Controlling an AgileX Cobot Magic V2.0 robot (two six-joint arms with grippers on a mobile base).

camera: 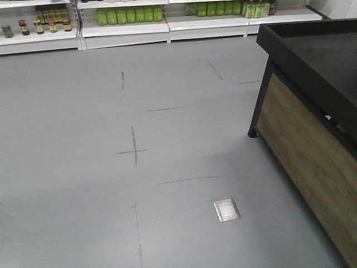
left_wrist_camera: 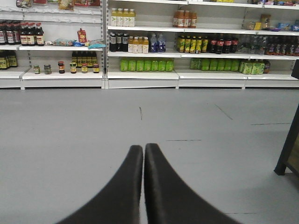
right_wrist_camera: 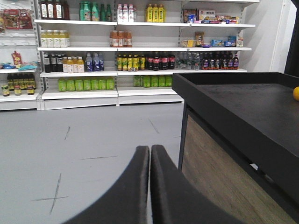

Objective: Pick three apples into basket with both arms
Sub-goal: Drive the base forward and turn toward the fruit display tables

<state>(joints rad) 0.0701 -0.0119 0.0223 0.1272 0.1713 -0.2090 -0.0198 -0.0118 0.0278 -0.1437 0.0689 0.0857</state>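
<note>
In the front view, a black-topped, wood-sided display stand (camera: pixel 312 72) is seen right of a grey floor (camera: pixel 83 167). In the left wrist view, the left gripper (left_wrist_camera: pixel 143 148) is closed, nothing held, above the floor. In the right wrist view, the right gripper (right_wrist_camera: pixel 150 149) is closed likewise beside the stand, with a round orange fruit (right_wrist_camera: pixel 296 93) at its right edge. The apples and basket cannot be located.
</note>
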